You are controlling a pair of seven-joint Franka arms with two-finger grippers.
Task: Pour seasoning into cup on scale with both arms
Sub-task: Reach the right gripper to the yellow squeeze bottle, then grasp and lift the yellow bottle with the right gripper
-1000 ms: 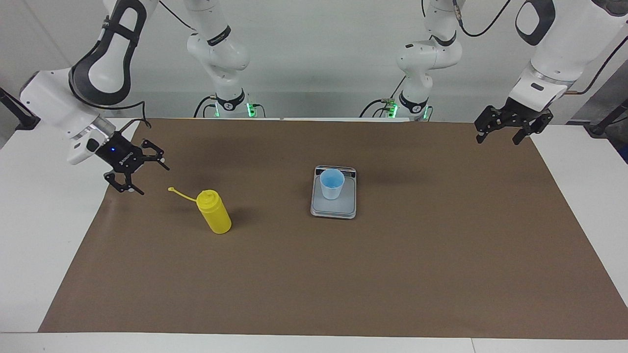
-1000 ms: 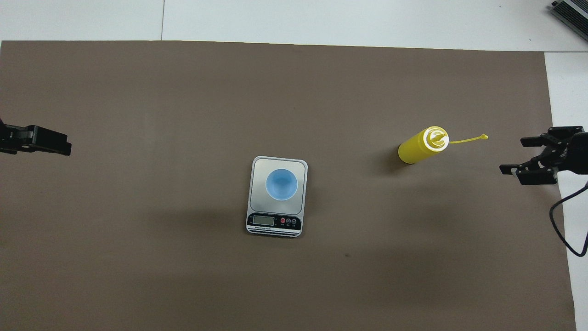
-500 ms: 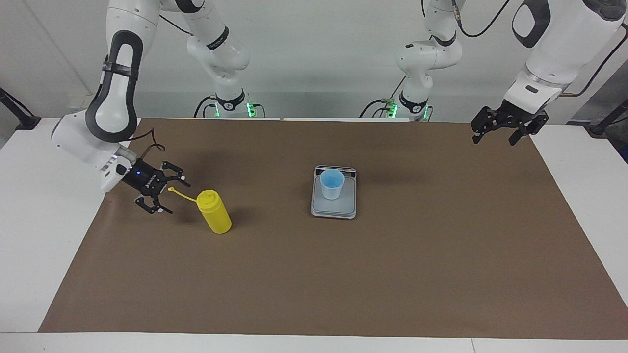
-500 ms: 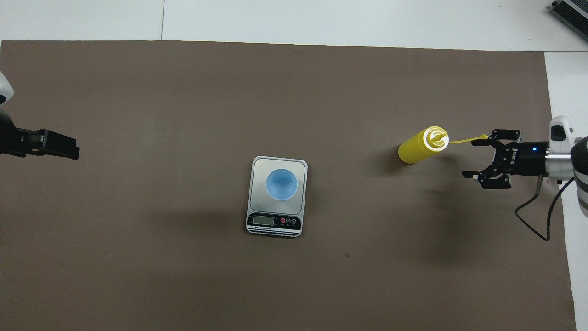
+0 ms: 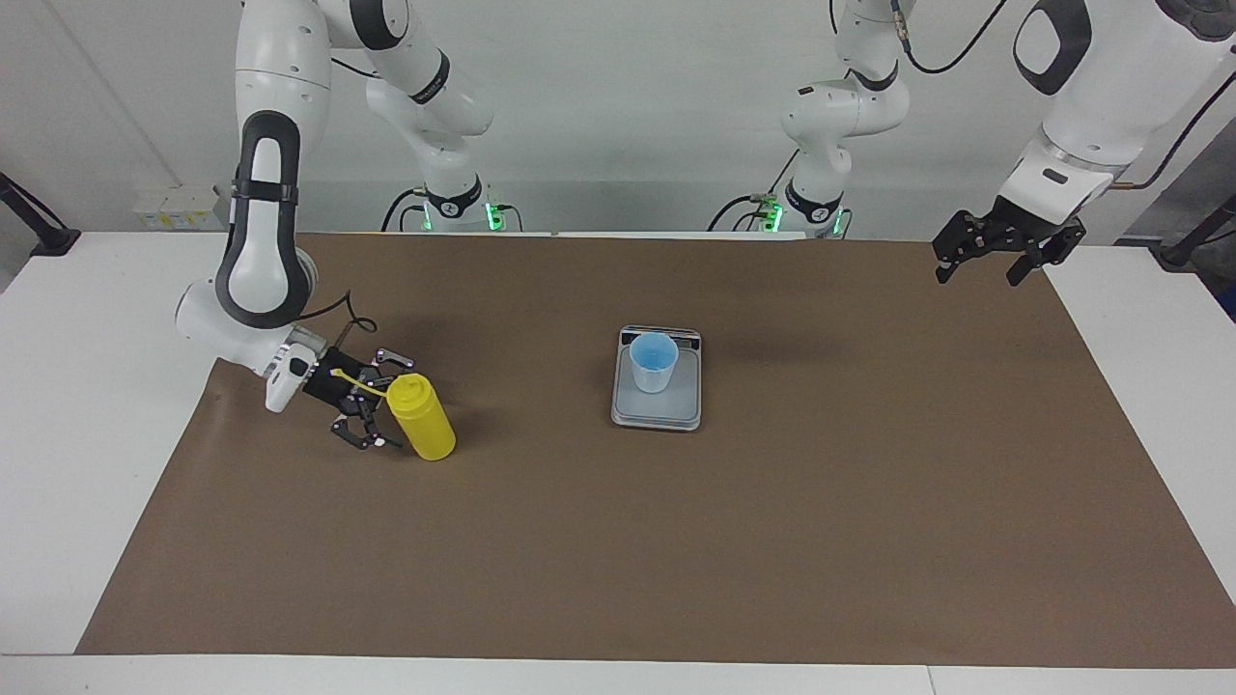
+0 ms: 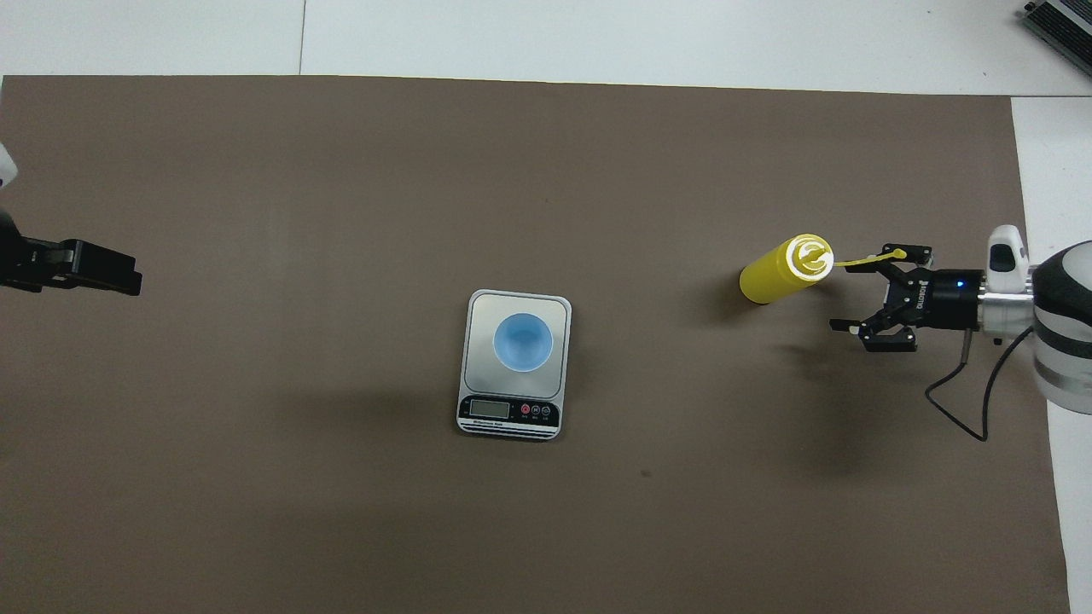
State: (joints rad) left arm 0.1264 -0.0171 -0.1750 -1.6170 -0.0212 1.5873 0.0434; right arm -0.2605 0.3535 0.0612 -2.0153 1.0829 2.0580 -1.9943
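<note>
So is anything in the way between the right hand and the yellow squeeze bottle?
Only the bottle's own thin cap strap, which lies across the open right hand. Otherwise nothing stands between it and the yellow plastic squeeze bottle.

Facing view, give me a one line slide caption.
Open right gripper reaches beside the upright yellow bottle; blue cup sits on the scale; open left gripper waits.

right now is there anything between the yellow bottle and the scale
No. In the overhead view only bare brown mat lies between the yellow bottle and the scale; the facing view shows the same.
</note>
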